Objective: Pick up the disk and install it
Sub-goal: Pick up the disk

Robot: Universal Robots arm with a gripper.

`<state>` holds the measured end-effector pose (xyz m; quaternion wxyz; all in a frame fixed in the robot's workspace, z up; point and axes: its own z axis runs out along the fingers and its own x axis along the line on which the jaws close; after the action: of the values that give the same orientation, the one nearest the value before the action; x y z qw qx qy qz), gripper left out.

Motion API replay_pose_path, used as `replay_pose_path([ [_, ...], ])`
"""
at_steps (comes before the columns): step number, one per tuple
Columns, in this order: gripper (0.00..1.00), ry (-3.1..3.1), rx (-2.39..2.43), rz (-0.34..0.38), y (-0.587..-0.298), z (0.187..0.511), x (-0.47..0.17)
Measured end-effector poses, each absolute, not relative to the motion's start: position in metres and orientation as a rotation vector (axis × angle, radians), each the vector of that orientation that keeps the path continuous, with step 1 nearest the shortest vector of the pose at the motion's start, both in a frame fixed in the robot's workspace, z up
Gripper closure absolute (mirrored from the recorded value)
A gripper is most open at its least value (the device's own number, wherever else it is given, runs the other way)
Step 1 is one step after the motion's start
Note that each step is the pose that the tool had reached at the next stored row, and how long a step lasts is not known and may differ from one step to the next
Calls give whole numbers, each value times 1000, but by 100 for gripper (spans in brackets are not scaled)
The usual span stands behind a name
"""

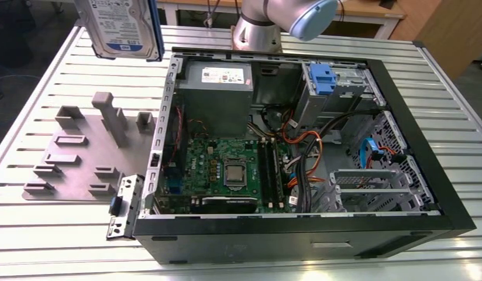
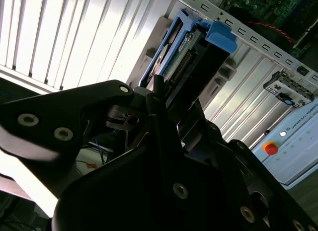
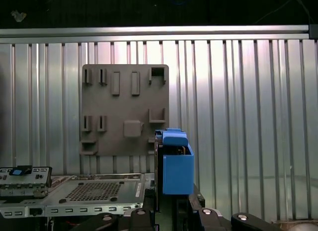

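Second wrist view: the gripper (image 2: 164,99) is clamped on one end of the disk (image 2: 181,52), which juts out beyond the grip in its blue frame. In the exterior view the disk (image 1: 120,26) hangs in the air above the slatted table (image 1: 38,234), near the grey fixture plate (image 1: 77,155) and to the exterior view's left of the open computer case (image 1: 303,234). Held by one end only, it could probably pivot or slip. A tilted frame might then catch the case wall or the loose cables (image 1: 303,140).

Blue-and-white label on the disk (image 1: 120,26): print too small to read; white sticker on grey power supply box (image 1: 217,93): likewise; white panel (image 2: 298,159) with red button (image 2: 271,148): one line of small lettering along its edge
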<state>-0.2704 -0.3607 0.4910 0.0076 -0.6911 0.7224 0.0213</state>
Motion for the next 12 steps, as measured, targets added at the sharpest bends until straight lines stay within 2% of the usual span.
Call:
replay_pose_path([
  [12,65,2259,-2161,67,-361,491,-245],
])
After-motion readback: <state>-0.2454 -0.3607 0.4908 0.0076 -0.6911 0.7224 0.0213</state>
